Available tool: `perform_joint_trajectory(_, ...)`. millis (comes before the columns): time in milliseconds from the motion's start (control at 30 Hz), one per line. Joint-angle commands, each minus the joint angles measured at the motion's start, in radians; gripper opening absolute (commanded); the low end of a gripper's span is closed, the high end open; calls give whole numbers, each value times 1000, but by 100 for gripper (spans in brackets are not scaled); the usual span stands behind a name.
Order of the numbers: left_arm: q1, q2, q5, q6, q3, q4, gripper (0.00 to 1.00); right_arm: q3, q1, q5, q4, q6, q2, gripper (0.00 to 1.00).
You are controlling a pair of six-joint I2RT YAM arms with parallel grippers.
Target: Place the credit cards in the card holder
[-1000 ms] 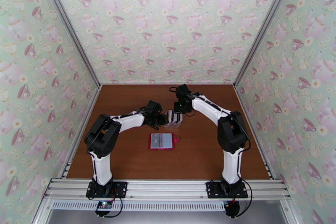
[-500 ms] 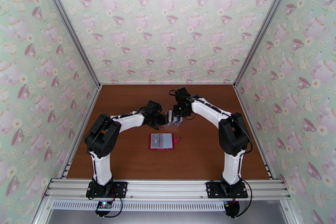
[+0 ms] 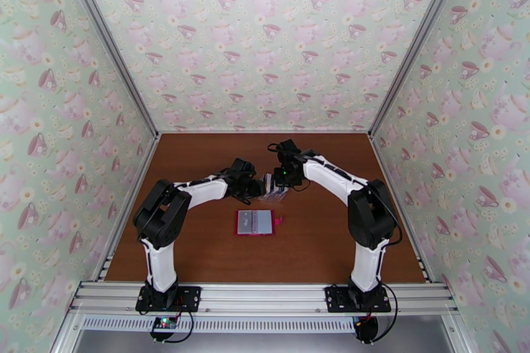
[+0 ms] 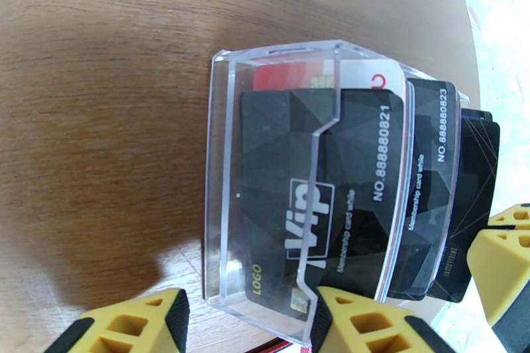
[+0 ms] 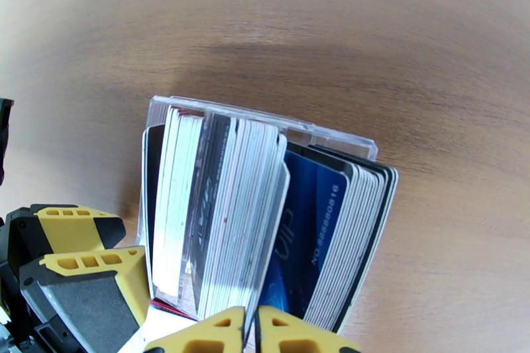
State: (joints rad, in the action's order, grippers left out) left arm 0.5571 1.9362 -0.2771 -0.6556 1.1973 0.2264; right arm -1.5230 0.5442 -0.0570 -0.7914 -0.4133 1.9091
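The card holder (image 3: 255,222), a red wallet, lies open and flat on the table in the top view. Just behind it stands a clear slotted stand (image 3: 273,190) packed with credit cards: black ones (image 4: 298,169) in front, white-edged and blue ones (image 5: 305,235) behind. My left gripper (image 3: 255,189) reaches in from the left. Its yellow fingers (image 4: 165,314) are closed on the near end of the stand's front tier (image 4: 222,182). My right gripper (image 5: 252,321) hangs over the stand (image 5: 331,136) from behind. It is shut, pinching the top edge of a white-edged card beside the blue one.
The brown table (image 3: 331,242) is boxed in by patterned walls on three sides. Bare wood lies to the right of the wallet and in front of it. A strip of the red wallet (image 5: 173,308) peeks out under the stand.
My right gripper has slid a little left and lower onto the cards, loosening briefly and shutting again. The stand leans slightly more. The left arm and the wallet have not moved.
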Motion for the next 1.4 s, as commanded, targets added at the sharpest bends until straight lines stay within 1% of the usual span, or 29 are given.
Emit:
perform_joint_trajectory(0,9,5,-5,-6,-19,35,54,-9,4,16,-8,-20,-3,4)
perform_joint_trajectory(67,9,0,-4,-6,-18,38,54,-12,4,25,-5,-28,-18,0)
perform_joint_trajectory(400,10,-26,7,18,51,104,54,-7,-9,86,-6,-78,-173,0)
perform_joint_trajectory(567,7,-37,16,50,108,161,54,28,-10,67,3,-89,-255,0)
perform_joint_trajectory(700,2,-59,18,85,142,218,55,89,-9,18,33,-86,-337,0)
perform_joint_trajectory(733,1,-70,47,91,142,227,55,113,-10,-5,52,-83,-358,0)
perform_joint_trajectory(900,-2,-138,82,113,105,262,55,250,-7,-134,179,-103,-459,0)
perform_joint_trajectory(1067,0,-235,95,132,14,281,55,416,-7,-250,339,-167,-543,0)
perform_joint_trajectory(1200,6,-308,92,139,-79,281,55,553,-2,-336,500,-237,-572,0)
perform_joint_trajectory(1367,19,-394,101,142,-190,275,55,704,14,-396,703,-323,-586,0)
